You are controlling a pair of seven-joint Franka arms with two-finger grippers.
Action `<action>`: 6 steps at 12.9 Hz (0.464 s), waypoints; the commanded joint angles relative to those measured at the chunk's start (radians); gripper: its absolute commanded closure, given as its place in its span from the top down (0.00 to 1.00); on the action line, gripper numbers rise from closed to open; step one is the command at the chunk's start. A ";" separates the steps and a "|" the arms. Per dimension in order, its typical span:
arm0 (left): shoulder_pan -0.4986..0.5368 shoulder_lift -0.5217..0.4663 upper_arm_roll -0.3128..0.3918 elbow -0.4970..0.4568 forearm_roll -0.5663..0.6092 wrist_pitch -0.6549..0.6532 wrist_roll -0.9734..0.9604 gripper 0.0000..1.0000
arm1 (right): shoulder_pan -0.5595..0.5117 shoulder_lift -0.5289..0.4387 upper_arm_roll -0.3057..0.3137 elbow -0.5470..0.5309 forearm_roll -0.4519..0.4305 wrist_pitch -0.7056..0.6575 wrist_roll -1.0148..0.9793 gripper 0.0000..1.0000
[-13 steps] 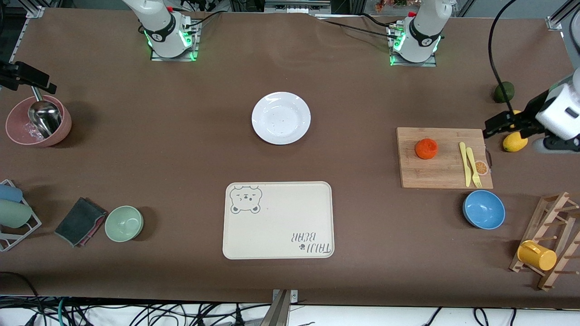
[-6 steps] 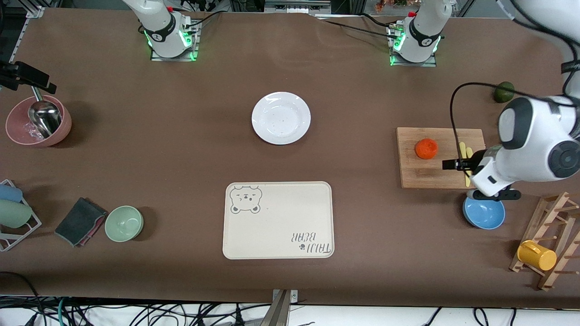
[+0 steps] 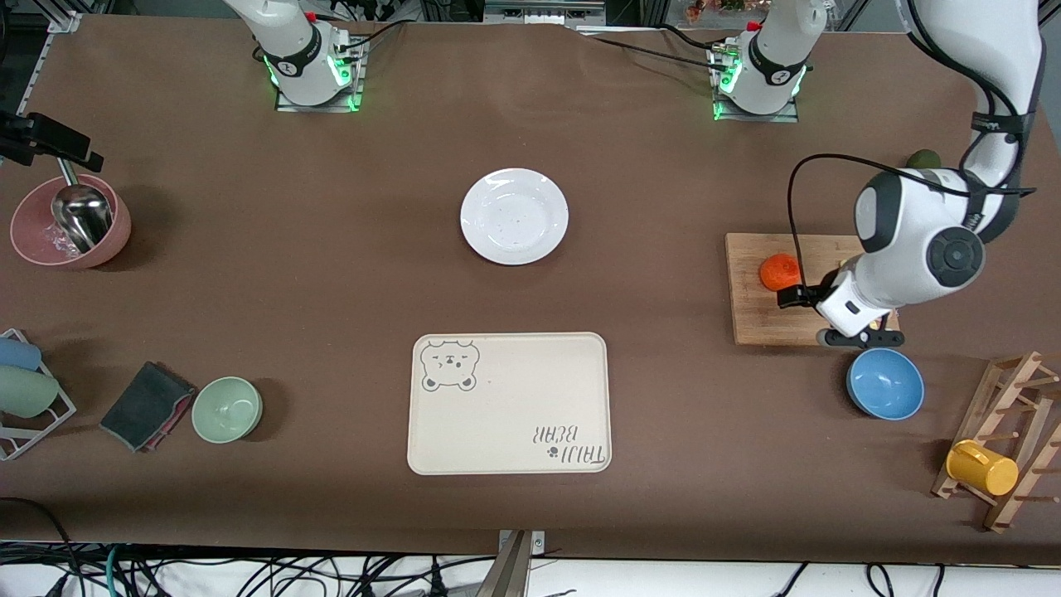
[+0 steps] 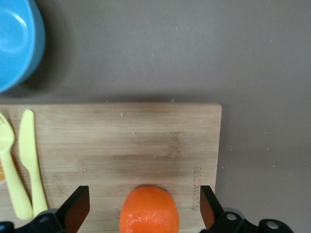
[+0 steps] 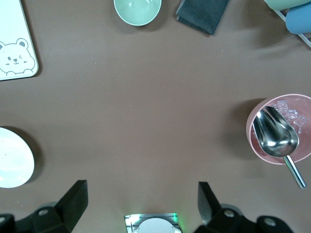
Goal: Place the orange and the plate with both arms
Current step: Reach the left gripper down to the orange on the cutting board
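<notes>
The orange (image 3: 777, 269) sits on a wooden cutting board (image 3: 750, 319) toward the left arm's end of the table. My left gripper (image 3: 796, 293) is open over the board. In the left wrist view the orange (image 4: 148, 216) lies between its two fingers (image 4: 77, 209), touching neither. The white plate (image 3: 514, 215) lies empty at the table's middle and also shows in the right wrist view (image 5: 12, 165). My right gripper (image 3: 83, 151) waits open and empty, high over the pink bowl's area; its wrist view (image 5: 141, 206) looks down on its own base.
A yellow knife and fork (image 4: 26, 160) lie on the board. A blue bowl (image 3: 885, 383) stands nearer the camera than the board. The bear-print tray (image 3: 509, 403) lies nearer the camera than the plate. Also present: an avocado (image 3: 920, 157), a pink bowl with scoop (image 3: 33, 240), a green bowl (image 3: 226, 409), a mug rack (image 3: 995, 448).
My left arm has swung from the table's end, by the lemon, over the cutting board and brought its open gripper to the orange. The right arm has not moved.
</notes>
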 commanded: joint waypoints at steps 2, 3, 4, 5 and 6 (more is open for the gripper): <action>0.002 -0.066 -0.005 -0.188 0.018 0.174 0.015 1.00 | 0.002 -0.026 -0.003 -0.025 -0.011 0.011 -0.008 1.00; 0.002 -0.063 -0.005 -0.196 0.018 0.179 0.015 1.00 | 0.002 -0.026 -0.003 -0.025 -0.011 0.011 -0.008 1.00; 0.002 -0.061 -0.005 -0.214 0.019 0.185 0.015 1.00 | 0.002 -0.026 -0.003 -0.025 -0.011 0.011 -0.008 1.00; 0.002 -0.058 -0.005 -0.225 0.021 0.197 0.015 1.00 | 0.002 -0.026 -0.003 -0.025 -0.011 0.011 -0.010 1.00; 0.002 -0.047 -0.005 -0.242 0.022 0.200 0.015 1.00 | 0.002 -0.026 -0.003 -0.025 -0.011 0.011 -0.008 1.00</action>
